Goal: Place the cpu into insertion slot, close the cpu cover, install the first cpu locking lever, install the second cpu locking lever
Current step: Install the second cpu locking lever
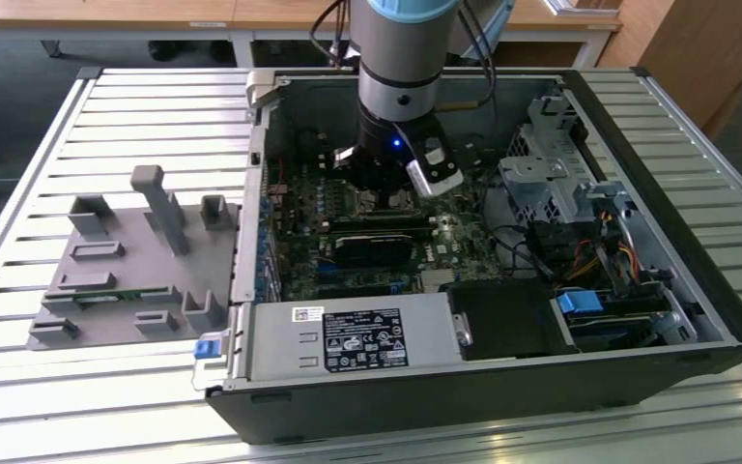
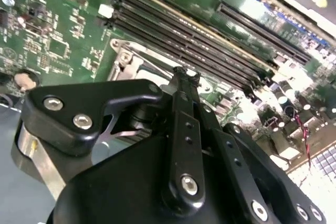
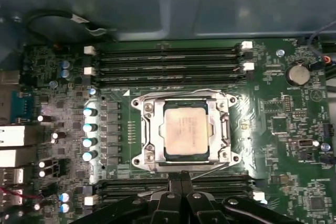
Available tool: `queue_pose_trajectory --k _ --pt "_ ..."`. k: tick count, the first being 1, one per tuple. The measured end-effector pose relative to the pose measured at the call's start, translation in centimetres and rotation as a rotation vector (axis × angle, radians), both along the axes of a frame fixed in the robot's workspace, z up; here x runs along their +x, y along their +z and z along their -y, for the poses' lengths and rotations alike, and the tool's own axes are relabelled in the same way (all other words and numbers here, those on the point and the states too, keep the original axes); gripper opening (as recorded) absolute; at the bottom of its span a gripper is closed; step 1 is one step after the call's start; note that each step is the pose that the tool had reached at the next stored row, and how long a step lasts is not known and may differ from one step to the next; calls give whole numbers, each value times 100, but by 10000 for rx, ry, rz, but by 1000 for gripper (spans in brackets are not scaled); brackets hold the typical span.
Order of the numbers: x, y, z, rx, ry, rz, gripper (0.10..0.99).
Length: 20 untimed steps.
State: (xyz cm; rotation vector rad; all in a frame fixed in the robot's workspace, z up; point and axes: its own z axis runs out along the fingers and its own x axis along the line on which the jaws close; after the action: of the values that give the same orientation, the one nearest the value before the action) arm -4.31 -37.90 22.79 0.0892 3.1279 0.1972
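**Inspector:** Where did your claw stand at that moment?

**Arm:** My claw (image 3: 181,178) hung low inside the open case (image 1: 680,290), over the motherboard (image 3: 273,129). In the exterior view it sat (image 1: 390,188) just above the socket area, between the case's back wall and the black memory block (image 1: 374,246). In the first wrist view my fingertips (image 3: 175,179) lay pressed together with no gap, at the edge of the cover frame and holding nothing that I could see.

**Inspector:** And the cpu?

**Arm:** The cpu (image 3: 185,132) lay flat in the slot (image 3: 166,156), silver top up, square to the board. The cover (image 3: 148,134) was down around it — the chip showed through its window. The memory slots (image 3: 168,62) ran in rows on both sides of the socket.

**Inspector:** The levers?

**Arm:** I could not tell whether either one was latched; thin metal lay along the frame edges, no more than that. In the second wrist view my linkage hid most of the socket, and only a corner of the cover (image 2: 126,59) showed beside the memory slots (image 2: 199,35).

**Inspector:** Anything outside the case?

**Arm:** A grey fixture (image 1: 132,266) stood on the slatted table (image 1: 36,387), at the exterior view's left — well apart from my claw.
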Motion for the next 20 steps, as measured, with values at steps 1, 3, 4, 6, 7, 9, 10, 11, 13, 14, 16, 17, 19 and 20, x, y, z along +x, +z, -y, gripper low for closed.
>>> queue_pose_trajectory --k 1,3,4,6,7,9,10,11,13,14,16,17,19,20 --pt "-11 -2 0 0 0 0 106" --pt "-29 -10 0 -1 1 -1 106" --pt "-34 -19 1 -1 0 -1 106" --pt "-36 -40 1 34 2 -1 106" --pt "-37 -51 3 58 1 -2 106" --pt "-38 -73 13 101 1 -2 106" --pt "-39 -81 18 135 1 -1 106" --pt "-43 -89 24 175 0 -1 106" --pt "-59 -102 42 281 0 -1 106" --pt "-65 -103 55 384 1 0 106" --pt "-80 -104 82 586 0 5 106" --pt "-91 -103 96 663 0 7 106" --pt "-123 -105 125 746 0 14 106" --pt "-145 -106 139 769 2 18 106"
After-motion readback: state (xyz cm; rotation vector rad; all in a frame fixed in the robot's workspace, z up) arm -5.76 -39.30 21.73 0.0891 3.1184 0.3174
